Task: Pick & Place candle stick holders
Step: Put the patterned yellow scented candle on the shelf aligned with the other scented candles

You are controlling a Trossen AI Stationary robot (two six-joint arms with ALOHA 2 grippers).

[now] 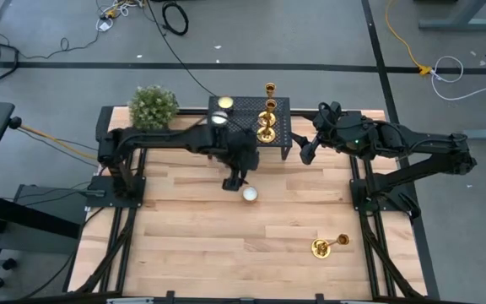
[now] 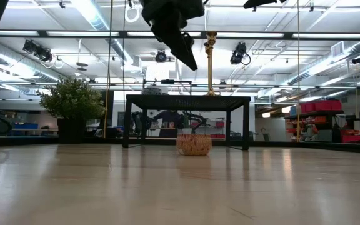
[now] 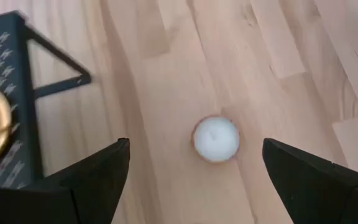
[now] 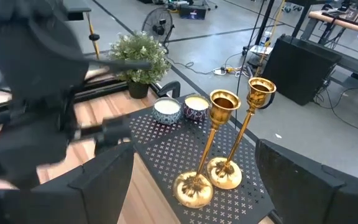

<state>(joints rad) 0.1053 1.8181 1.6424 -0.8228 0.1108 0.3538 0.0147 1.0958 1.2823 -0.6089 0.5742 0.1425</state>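
Note:
Two gold candle stick holders (image 1: 267, 127) (image 4: 204, 155) stand upright on their round bases on a black mesh stand (image 1: 243, 127) at the table's far edge. A third holder (image 1: 329, 245) stands upright on the wood near the table's near right. My left gripper (image 1: 233, 181) hangs open in front of the stand, above a small white candle (image 3: 215, 138) that sits on the table; its fingers touch nothing. My right gripper (image 1: 308, 152) is open and raised at the stand's right end, facing the two holders there (image 4: 241, 130).
Two small candle tins (image 4: 167, 109) (image 4: 196, 107) sit on the stand's left part. A potted plant (image 1: 153, 105) stands at the table's far left corner. Bare wood (image 1: 192, 245) spreads across the near half of the table.

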